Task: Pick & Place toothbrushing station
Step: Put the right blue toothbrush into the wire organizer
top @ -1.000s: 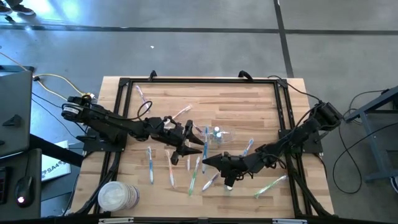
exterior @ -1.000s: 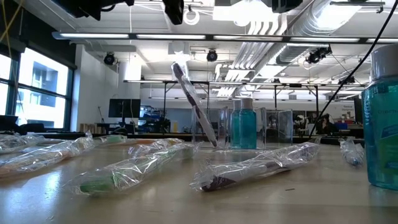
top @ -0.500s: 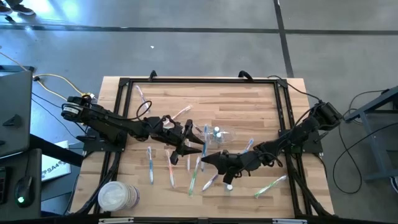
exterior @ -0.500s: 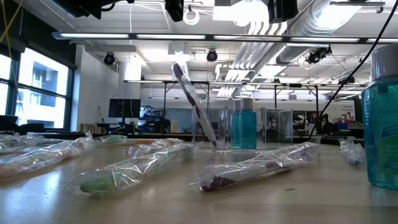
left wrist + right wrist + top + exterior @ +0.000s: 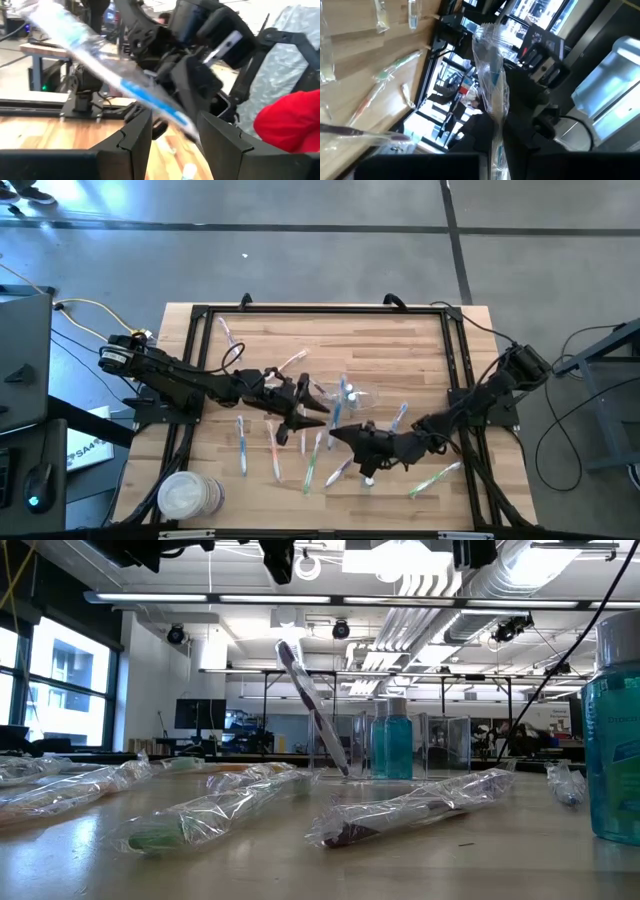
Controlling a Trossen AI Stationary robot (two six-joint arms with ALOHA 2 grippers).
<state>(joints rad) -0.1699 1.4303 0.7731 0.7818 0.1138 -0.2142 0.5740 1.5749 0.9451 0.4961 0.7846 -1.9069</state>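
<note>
A: Looking down from above, what lies on the wooden table (image 5: 400, 345)?

B: Slim pastel toothbrushes (image 5: 276, 452) in crinkly clear wrappers, scattered mid-table, and a small clear container (image 5: 362, 397). The left gripper (image 5: 318, 412) and right gripper (image 5: 338, 432) meet beside it.

A: At table height?

B: Wrapped brushes lie flat; one dark brush (image 5: 312, 708) leans in the container.

A: Left wrist?

B: Its fingers (image 5: 134, 137) stand half open, a wrapped blue toothbrush (image 5: 107, 75) slanting between them.

A: Right wrist?

B: Nearly closed on that same wrapper.
</note>
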